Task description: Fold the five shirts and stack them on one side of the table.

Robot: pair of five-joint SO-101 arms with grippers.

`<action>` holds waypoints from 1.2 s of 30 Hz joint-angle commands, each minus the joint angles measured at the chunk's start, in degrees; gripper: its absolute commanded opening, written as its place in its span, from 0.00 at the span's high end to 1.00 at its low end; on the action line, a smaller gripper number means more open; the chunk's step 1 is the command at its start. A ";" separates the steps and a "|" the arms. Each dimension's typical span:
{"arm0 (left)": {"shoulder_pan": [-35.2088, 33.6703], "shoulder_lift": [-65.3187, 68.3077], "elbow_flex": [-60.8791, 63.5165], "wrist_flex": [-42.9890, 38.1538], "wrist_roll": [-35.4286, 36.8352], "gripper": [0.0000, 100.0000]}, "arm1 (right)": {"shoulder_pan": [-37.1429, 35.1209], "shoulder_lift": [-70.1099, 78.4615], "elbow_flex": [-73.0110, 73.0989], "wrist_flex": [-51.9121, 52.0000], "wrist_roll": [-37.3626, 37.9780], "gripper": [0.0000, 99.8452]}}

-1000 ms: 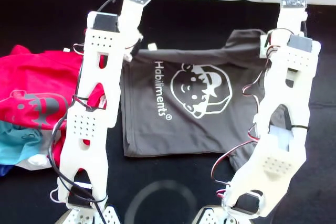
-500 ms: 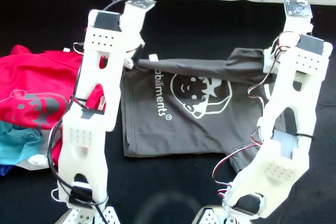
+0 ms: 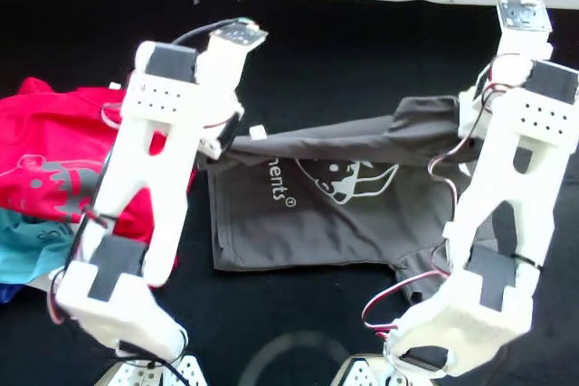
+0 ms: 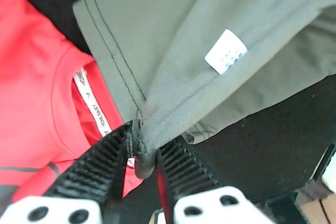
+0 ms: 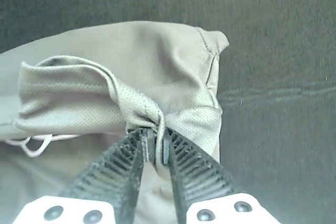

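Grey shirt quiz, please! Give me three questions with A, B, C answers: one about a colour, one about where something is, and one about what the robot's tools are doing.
1. What colour is the print on the grey shirt?
A. White
B. Green
C. Orange

2. Where is the red shirt?
A. On top of the grey shirt
B. By the right arm
C. By the left arm, next to the grey shirt

3. What are the left tool and the right tool doing?
A. Both are open
B. Both are shut on the grey shirt
C. One holds the red shirt

Answers:
1 A: the face and letters are white in the high view.
2 C: the left wrist view shows red cloth right beside the grey.
3 B: each wrist view shows bunched grey cloth pinched in its tool.
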 commanded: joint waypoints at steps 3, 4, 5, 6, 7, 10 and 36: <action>1.80 -10.77 19.12 -10.29 0.79 0.99 | 5.76 -9.71 14.37 -5.76 0.88 0.99; 2.15 -11.74 22.46 -12.66 0.88 0.99 | 6.99 -11.21 18.24 -8.04 1.85 0.99; 2.51 -12.62 25.54 -14.86 0.88 0.99 | 7.96 -12.62 22.37 -10.07 3.34 0.99; 2.68 -13.49 28.18 -16.97 0.88 0.99 | 8.75 -13.93 26.24 -12.00 4.66 0.99; 3.38 -14.11 30.64 -18.81 0.88 0.99 | 9.36 -15.34 30.02 -13.76 5.63 0.99; 4.79 -15.69 36.53 -23.65 0.88 0.99 | 10.42 -19.65 40.31 -18.59 8.26 0.99; 6.99 -15.52 46.37 -27.08 0.62 0.99 | 14.90 -33.63 66.77 -27.82 16.09 0.99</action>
